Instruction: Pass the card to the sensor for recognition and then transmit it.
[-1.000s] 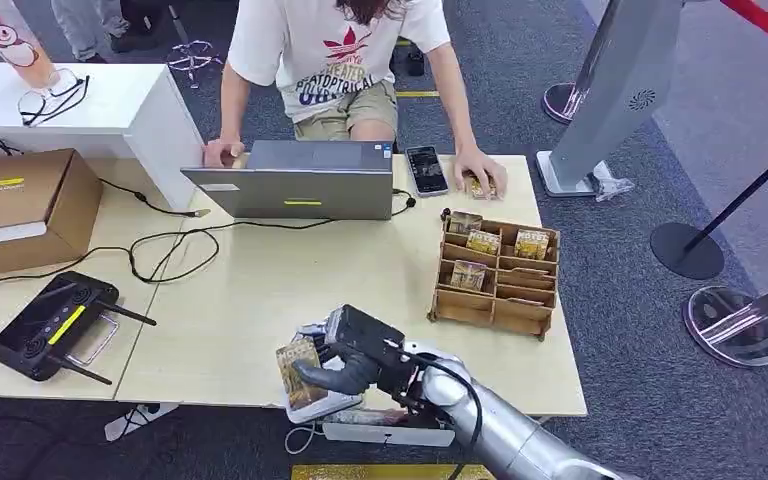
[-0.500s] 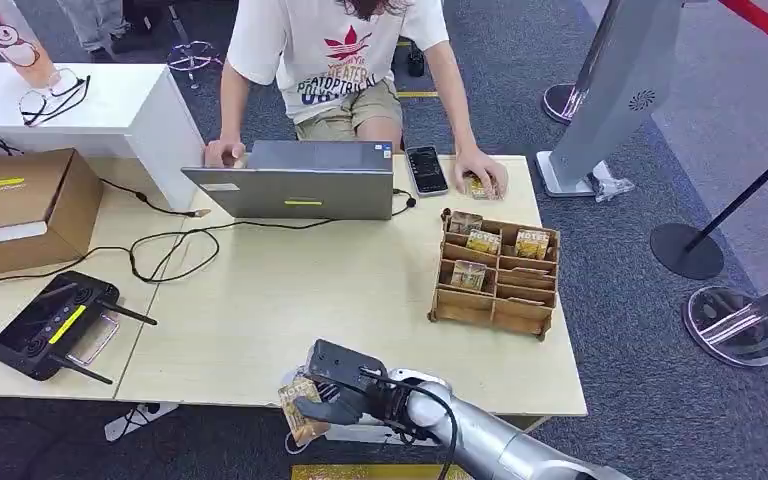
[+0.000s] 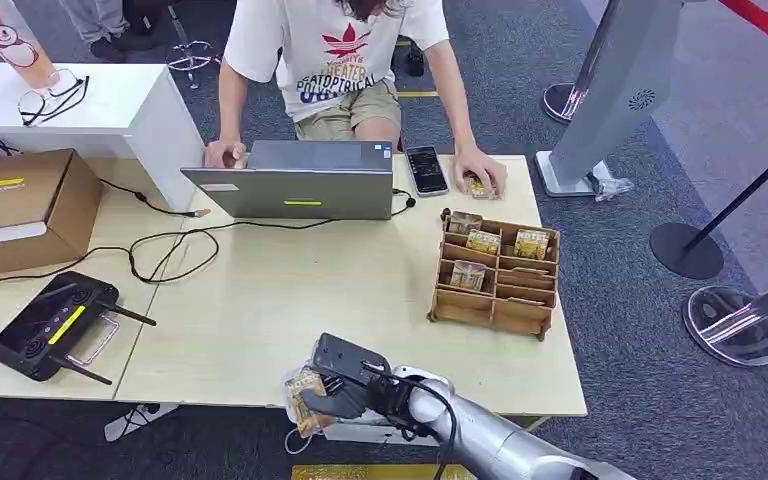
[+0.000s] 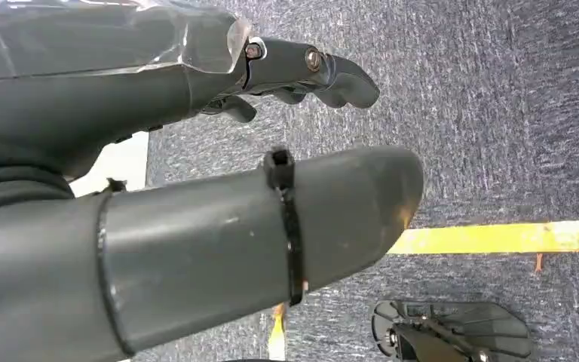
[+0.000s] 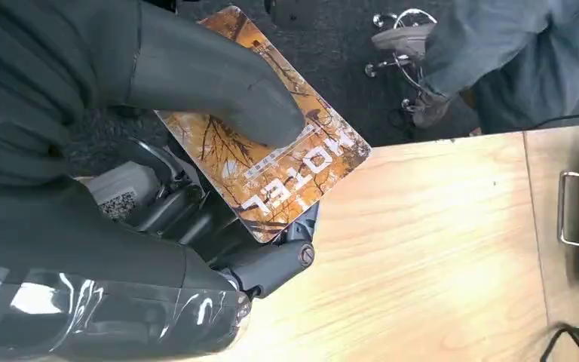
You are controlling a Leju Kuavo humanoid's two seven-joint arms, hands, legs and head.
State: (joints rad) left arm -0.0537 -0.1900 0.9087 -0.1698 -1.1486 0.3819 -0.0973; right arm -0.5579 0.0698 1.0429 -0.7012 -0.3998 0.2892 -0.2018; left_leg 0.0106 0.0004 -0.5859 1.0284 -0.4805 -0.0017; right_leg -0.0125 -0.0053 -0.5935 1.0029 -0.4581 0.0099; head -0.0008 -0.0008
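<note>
Table (image 3: 260, 290) edge: card (image 5: 271, 162) (thumb-pinned) atop fingers (image 5: 271, 268)

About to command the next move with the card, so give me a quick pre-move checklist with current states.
1. Card held by right hand: ok, thumb pressed on its face.
2. Card face readable: ok, HOTEL print visible.
3. Sensor located: ok, below the right hand.
4. Right hand's position: at the table near edge, card partly past it.
5. Person's hand away from the right hand: ok, at far edge.
6. Left hand free: ok, holds nothing, over carpet.
</note>
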